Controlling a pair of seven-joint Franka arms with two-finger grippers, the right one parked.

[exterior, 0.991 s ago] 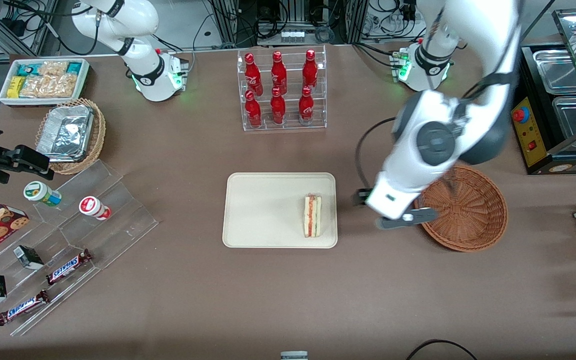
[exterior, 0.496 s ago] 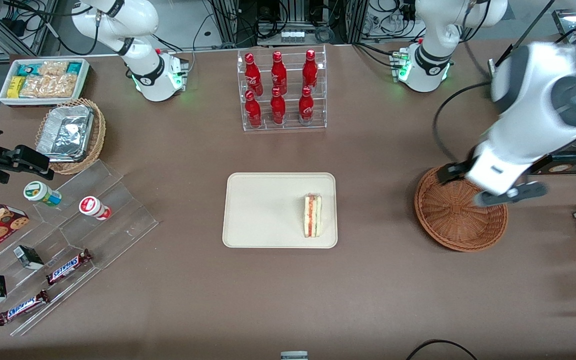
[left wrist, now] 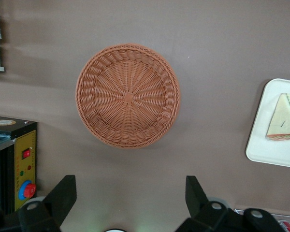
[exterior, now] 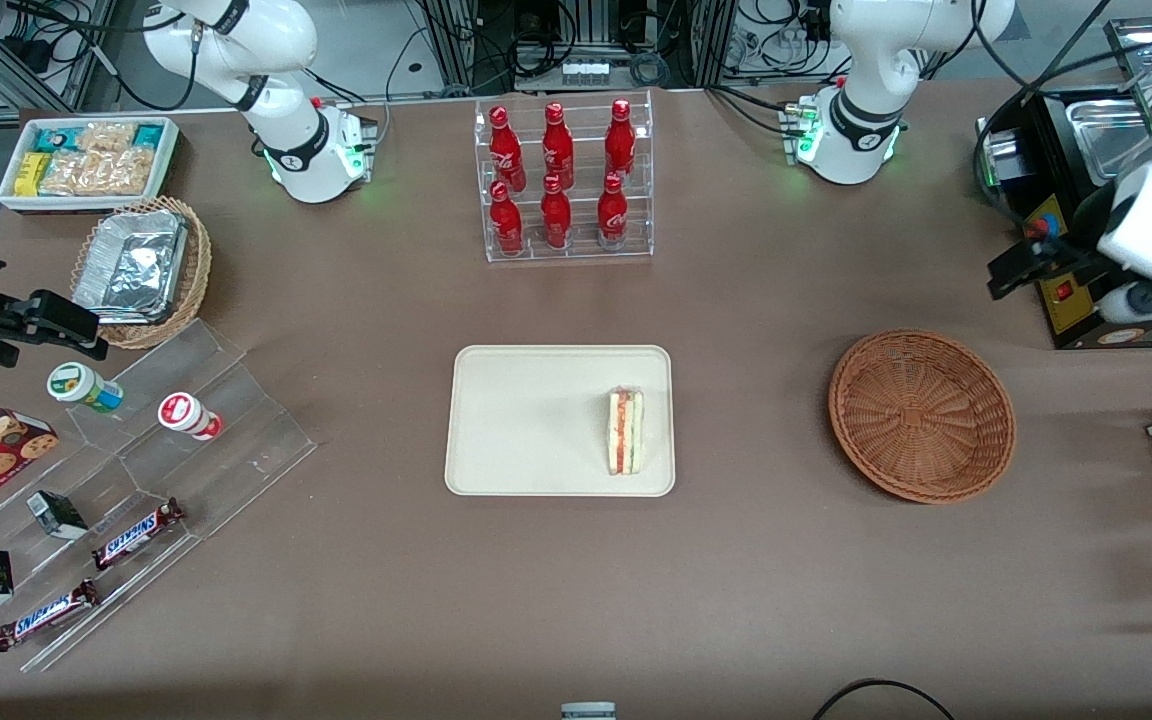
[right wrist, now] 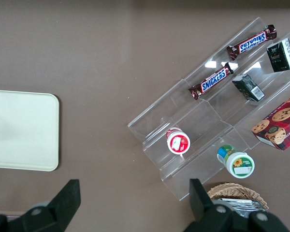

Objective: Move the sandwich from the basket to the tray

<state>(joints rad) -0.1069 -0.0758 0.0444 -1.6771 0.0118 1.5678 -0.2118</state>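
Sandwich [exterior: 625,432]: a triangular wedge of white bread with red, orange and green filling along its edge, lying on the cream-beige tray [exterior: 526,420] at the middle of the brown table [exterior: 576,580]. It sits close to the tray's rim on the side toward the working arm's end, fully inside the rim, with nothing touching it.

I see the round reddish-brown wicker basket [exterior: 921,415] well apart from the tray, toward the working arm's end of the table. Its woven bowl holds nothing; in the wrist view the basket [left wrist: 128,95] shows bare weave from rim to centre, and the sandwich [left wrist: 284,118] shows on the tray's corner [left wrist: 261,145].

My left gripper [exterior: 1076,275] is raised and pulled away, hanging in front of a black control box [exterior: 1066,270] with a yellow panel, farther from the front camera than the basket. Its two dark fingers [left wrist: 63,195] stand spread wide with nothing between them.

I judge the task done: the sandwich is out of the basket and resting on the tray, released. As far as I can see, nothing is left but parking the arm.
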